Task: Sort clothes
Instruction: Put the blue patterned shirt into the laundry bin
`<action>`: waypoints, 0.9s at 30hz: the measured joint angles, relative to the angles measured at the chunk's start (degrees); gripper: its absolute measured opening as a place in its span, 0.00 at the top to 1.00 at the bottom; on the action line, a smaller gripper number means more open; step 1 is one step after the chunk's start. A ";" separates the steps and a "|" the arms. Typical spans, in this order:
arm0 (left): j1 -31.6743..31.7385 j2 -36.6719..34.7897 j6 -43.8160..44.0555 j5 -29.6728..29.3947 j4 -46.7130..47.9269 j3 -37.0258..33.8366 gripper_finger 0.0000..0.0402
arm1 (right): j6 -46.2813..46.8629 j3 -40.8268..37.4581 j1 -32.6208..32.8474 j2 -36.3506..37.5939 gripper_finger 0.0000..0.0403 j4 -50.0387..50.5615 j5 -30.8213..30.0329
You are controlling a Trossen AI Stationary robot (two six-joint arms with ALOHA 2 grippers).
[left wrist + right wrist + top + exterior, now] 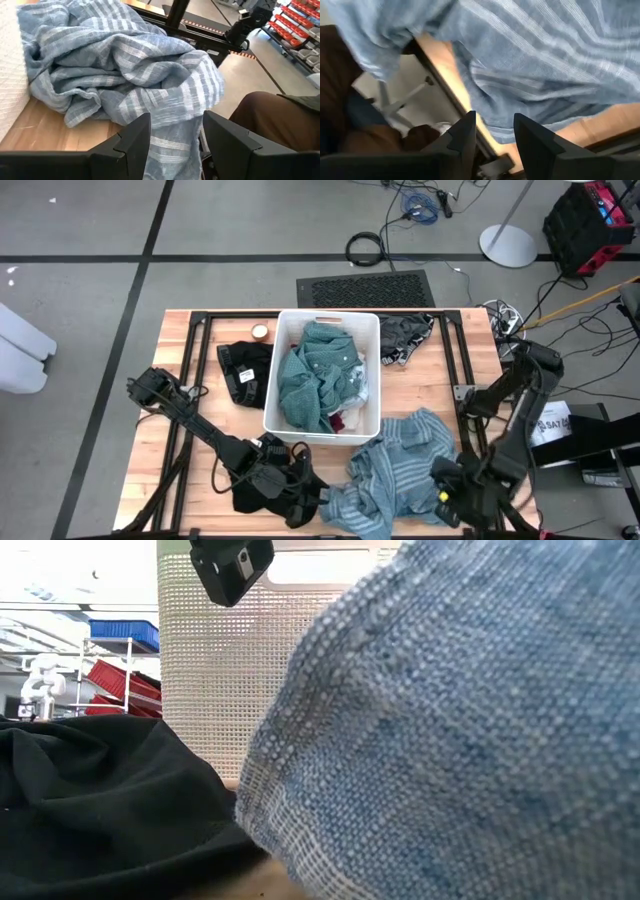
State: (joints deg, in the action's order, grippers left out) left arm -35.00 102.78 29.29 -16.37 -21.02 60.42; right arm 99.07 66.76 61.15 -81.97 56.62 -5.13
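- Large blue-grey striped woven garment point(395, 470) lies crumpled on the wooden-slat bench point(190, 340) at about 5 o'clock, near front edge, just beside the bin's front right corner; part of it seems to hang over the bench edge in the wrist views.
- Right gripper point(445, 498) is at the garment's 4 o'clock edge, right at the cloth; fingers point(465, 135) stand part-way apart with a gap between and nothing visibly pinched, striped cloth just beyond them. Judgement: set to take or just off the hem, cannot tell which.
- Left gripper point(300, 498) is at the garment's 8 o'clock side, fingers point(132, 137) part-way apart and empty, aimed at the striped folds. Judgement: both arms flank the big piece because it probably needs two holds to lift.
- Black soft garment point(262, 485) is heaped under and around the left gripper at 7 o'clock; contact unclear.
- White rectangular perforated plastic bin point(290, 325) sits mid-bench; inside it a teal-green crumpled garment point(312, 375) fills most of it, a white patterned piece point(358, 385) on the 3 o'clock side, a small magenta scrap point(340, 420) near the front wall.
- Outside the bin: second black garment point(245, 370) touching its 9 o'clock wall, dark grey garment with white trim point(405, 335) at its 2 o'clock corner, both still unsorted.
- Small round tan object point(260, 332) at 11 o'clock; too small to identify.
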 joint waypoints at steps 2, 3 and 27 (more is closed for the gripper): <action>-0.02 0.00 -1.09 0.81 -1.44 0.00 0.52 | 0.72 0.00 1.67 -2.14 0.70 0.24 -0.92; 0.00 0.00 -1.54 1.82 -2.75 0.00 0.52 | 0.69 0.00 2.20 -3.47 0.70 -0.06 -1.03; 0.02 0.04 -16.94 12.59 -25.56 0.02 0.52 | -16.23 -0.07 1.49 -22.31 0.97 -10.06 6.99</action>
State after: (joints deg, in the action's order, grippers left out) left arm -34.99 102.83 12.35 -3.78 -46.58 60.45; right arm 82.84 66.70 62.64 -104.27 46.56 1.86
